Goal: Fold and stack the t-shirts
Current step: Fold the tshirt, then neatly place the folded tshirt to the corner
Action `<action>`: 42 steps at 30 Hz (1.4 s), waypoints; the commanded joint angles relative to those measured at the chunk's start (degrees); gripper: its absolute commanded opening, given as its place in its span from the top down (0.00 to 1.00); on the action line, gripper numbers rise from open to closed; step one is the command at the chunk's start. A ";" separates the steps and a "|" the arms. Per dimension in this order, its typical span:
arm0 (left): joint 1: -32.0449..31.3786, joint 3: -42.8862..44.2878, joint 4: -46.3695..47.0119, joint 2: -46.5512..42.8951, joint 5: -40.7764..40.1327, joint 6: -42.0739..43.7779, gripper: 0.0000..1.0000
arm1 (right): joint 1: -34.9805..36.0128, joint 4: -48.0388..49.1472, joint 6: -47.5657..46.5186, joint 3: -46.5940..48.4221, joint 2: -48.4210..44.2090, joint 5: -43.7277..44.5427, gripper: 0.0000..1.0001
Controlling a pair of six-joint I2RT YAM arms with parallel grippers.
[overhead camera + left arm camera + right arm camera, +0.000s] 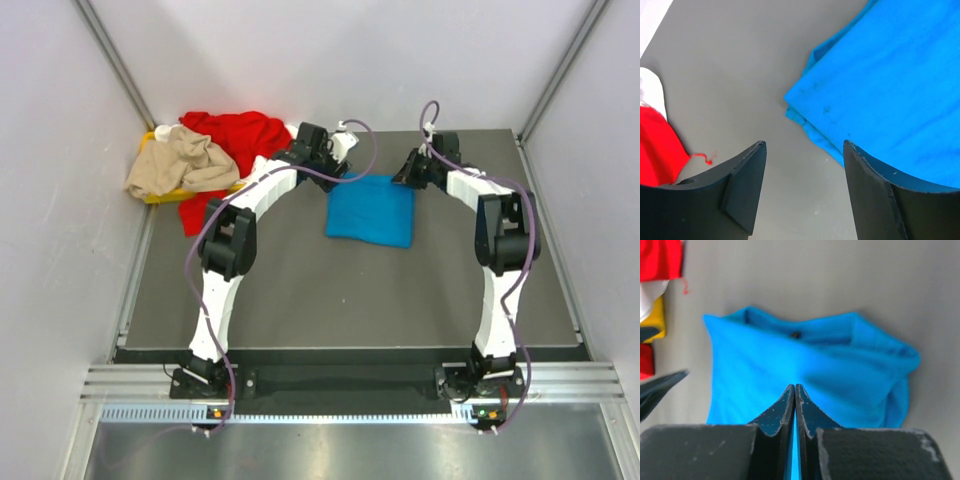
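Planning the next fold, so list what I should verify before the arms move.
1. Blue t-shirt folded into a compact patch on the table: ok.
2. Left jaws open, nothing between them: ok.
3. Right jaws shut; whether cloth is pinched: cannot tell.
4. Red t-shirt and beige t-shirt folded: not ok, crumpled over the yellow tray.
5. Blue t-shirt apart from that heap: ok.
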 commanded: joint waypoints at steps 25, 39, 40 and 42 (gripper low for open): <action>1.20 -14.74 -6.16 -18.08 -1.67 0.38 0.31 | -4.67 -9.34 -0.33 -1.80 -8.20 11.55 0.27; 2.08 -35.06 -1.68 -34.35 0.97 -1.11 0.31 | -4.58 -3.10 5.03 -10.90 -2.95 -3.83 0.50; 1.99 -35.15 -1.68 -34.44 1.06 -1.28 0.31 | -4.59 -2.23 5.64 -10.72 -2.60 -4.27 0.54; 2.08 -35.32 -1.85 -34.79 1.15 -1.90 0.31 | -4.76 -1.61 6.26 -10.63 -1.89 -5.32 0.64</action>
